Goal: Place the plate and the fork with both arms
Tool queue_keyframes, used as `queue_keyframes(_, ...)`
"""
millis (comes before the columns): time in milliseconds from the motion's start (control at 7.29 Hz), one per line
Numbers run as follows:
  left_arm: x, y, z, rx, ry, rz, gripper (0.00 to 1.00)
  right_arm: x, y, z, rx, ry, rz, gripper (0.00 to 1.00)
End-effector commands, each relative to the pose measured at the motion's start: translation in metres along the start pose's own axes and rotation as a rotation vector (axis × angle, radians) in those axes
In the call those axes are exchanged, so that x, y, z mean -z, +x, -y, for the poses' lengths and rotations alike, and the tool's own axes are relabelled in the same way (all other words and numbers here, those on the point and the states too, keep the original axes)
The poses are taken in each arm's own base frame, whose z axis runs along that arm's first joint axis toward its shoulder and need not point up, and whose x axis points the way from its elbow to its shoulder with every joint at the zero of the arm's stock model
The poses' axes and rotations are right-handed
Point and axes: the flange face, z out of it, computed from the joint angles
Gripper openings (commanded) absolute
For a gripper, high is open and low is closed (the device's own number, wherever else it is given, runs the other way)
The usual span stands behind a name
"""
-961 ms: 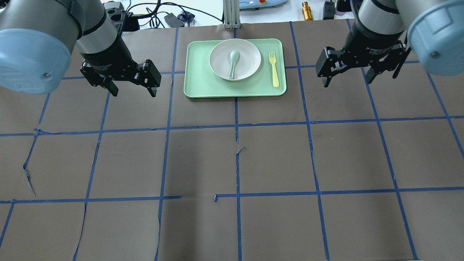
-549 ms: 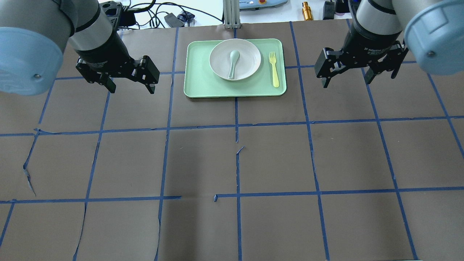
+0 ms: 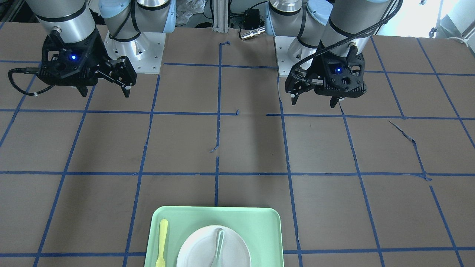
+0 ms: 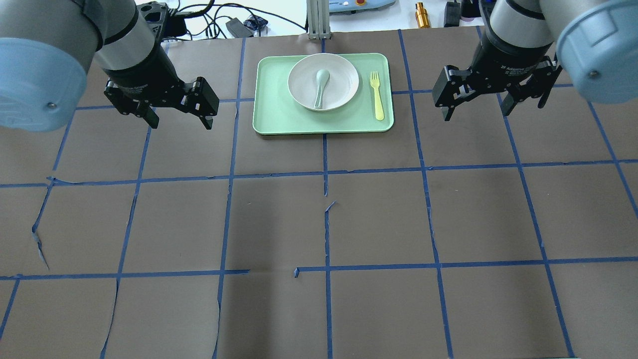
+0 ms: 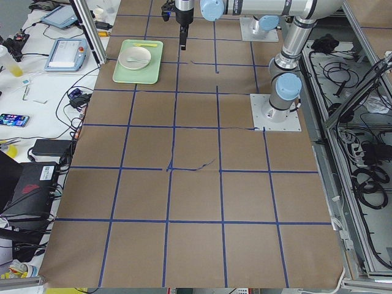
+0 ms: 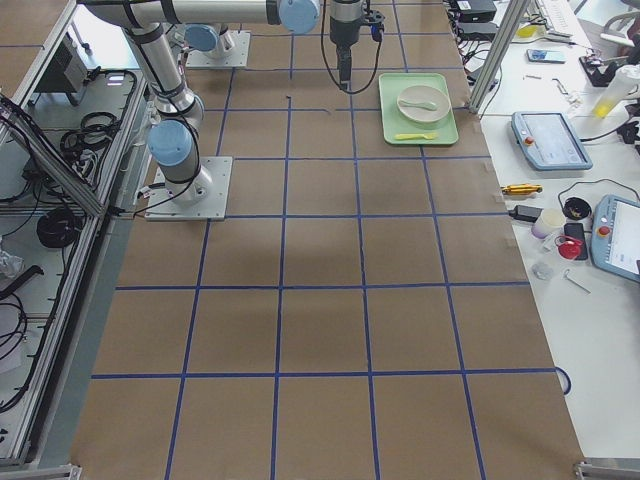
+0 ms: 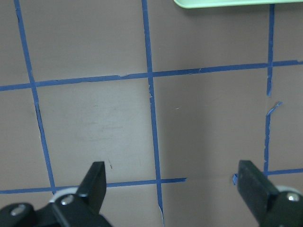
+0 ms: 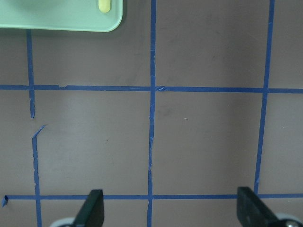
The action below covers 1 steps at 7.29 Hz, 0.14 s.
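Sitting near the table's [image 4: 448, 219] far edge, the round off-white plate [image 4: 345, 80] lies on a mint-green tray [image 4: 274, 113] with a pale spoon [image 4: 320, 87] in it. The small yellow fork [image 4: 377, 94] lies just beside the plate, toward the right arm. The left gripper [image 7: 171, 175] and right gripper [image 8: 170, 198] hang well apart from the tray's short edges, fingers spread wide, holding nothing.

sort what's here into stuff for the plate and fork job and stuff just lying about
For the job:
plate
fork
left gripper, open, empty
right gripper, open, empty

Lying about:
spoon, in the plate
green tray, under all three
cables and brass-coloured part, past the table's far edge
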Motion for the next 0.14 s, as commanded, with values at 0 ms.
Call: queue_keyframes(0, 0.0010, 0.0001, -0.0003, 0.000, 0.002, -0.001, 1.00, 0.0002, 0.0000, -0.0002, 0.000, -0.001, 0.000, 1.00)
